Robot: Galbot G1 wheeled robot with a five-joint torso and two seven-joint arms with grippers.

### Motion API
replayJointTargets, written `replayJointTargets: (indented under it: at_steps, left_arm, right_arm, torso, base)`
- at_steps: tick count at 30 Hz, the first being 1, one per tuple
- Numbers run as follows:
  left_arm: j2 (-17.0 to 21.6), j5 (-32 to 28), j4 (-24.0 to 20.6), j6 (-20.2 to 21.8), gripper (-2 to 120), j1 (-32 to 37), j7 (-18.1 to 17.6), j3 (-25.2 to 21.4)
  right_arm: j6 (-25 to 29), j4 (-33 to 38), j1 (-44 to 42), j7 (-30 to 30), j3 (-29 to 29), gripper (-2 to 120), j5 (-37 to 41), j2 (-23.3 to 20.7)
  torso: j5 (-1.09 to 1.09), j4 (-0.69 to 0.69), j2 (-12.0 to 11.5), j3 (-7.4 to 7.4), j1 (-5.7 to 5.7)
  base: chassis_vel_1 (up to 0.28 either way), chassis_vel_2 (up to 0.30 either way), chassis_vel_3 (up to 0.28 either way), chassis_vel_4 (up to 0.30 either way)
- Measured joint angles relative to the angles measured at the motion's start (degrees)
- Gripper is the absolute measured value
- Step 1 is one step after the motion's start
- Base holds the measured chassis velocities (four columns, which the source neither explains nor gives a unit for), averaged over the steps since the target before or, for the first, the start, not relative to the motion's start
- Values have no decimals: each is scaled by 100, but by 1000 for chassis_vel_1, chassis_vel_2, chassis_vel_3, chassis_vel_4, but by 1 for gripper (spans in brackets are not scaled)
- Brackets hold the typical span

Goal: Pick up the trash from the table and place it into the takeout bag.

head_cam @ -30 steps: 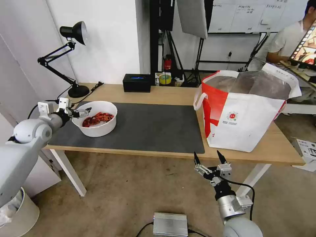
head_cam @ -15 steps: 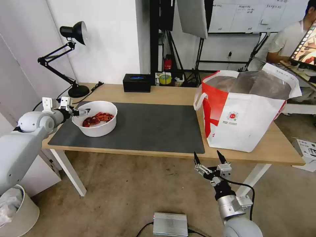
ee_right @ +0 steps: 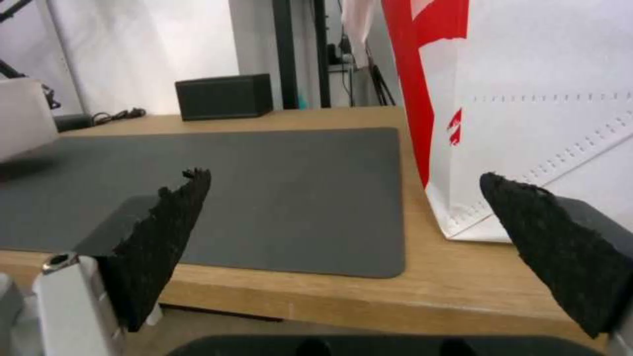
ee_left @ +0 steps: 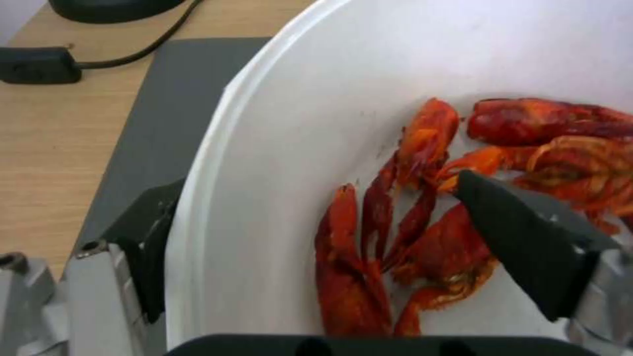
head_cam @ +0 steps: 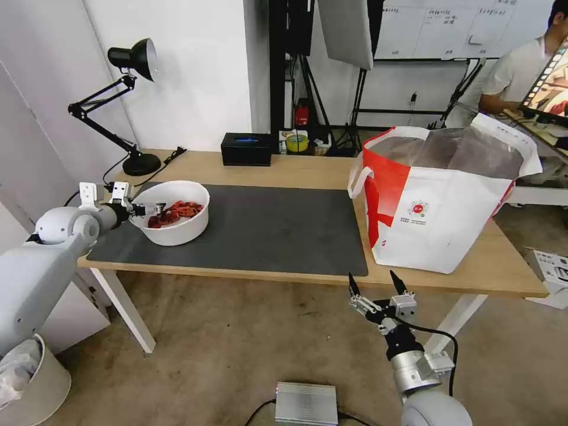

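At the white round bowl of red shells, the left gripper reaches level, fingers straddling its rim; beyond the table's near edge, the right gripper points forward, spread.

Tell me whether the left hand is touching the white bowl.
Cannot tell. Left wrist view: the open left hand straddles the white bowl; its rim hides the outer finger's inner face, the other finger is over the shells.
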Motion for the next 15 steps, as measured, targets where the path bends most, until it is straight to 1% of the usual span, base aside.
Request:
replayJointTargets:
  at_steps: [1,3,4,5,7,8,10,11,12,13,14,15]
  left_arm:
    - [0,0,0,0,92,0,0,0]
    - [-11,3,0,-11,86,3,0,-6]
    - [-17,4,-9,-17,77,3,-2,-10]
    - [-18,5,-21,-18,72,5,-3,-15]
    - [-18,5,-26,-19,72,8,-3,-17]
    - [-16,7,-58,-21,62,35,-3,-30]
    - [-16,7,-64,-22,60,41,-3,-33]
    - [-14,11,-97,-26,51,86,-4,-63]
    - [-14,13,-108,-26,47,107,-4,-77]
    - [-14,13,-108,-26,47,107,-4,-77]
    - [-13,15,-122,-28,43,127,-4,-87]
    - [-7,16,-136,-30,37,147,-4,-98]
  right_arm:
    - [0,0,0,0,0,100,0,0]
    - [0,0,0,0,0,100,0,0]
    - [0,0,0,0,0,100,0,0]
    - [0,0,0,0,0,100,0,0]
    - [0,0,0,0,0,100,0,0]
    - [0,0,0,0,0,100,0,0]
    - [0,0,0,0,0,100,0,0]
    - [0,0,0,0,0,100,0,0]
    - [0,0,0,0,0,100,0,0]
    - [0,0,0,0,0,100,0,0]
    - [0,0,0,0,0,100,0,0]
    - [0,0,0,0,0,100,0,0]
  torso:
    - [0,0,0,0,0]
    - [1,0,0,0,0]
    - [1,0,0,0,0]
    - [1,0,0,0,0]
    - [0,0,0,0,0]
    - [1,0,0,0,0]
    - [1,0,0,0,0]
    - [1,0,0,0,0]
    - [1,0,0,0,0]
    - [1,0,0,0,0]
    - [0,0,0,0,0]
    - [1,0,0,0,0]
  base:
    - [0,0,0,0]
    - [0,0,0,0]
    - [0,0,0,0]
    - [0,0,0,0]
    - [0,0,0,0]
    - [0,0,0,0]
    - [0,0,0,0]
    - [0,0,0,0]
    - [0,0,0,0]
    - [0,0,0,0]
    - [0,0,0,0]
    - [0,0,0,0]
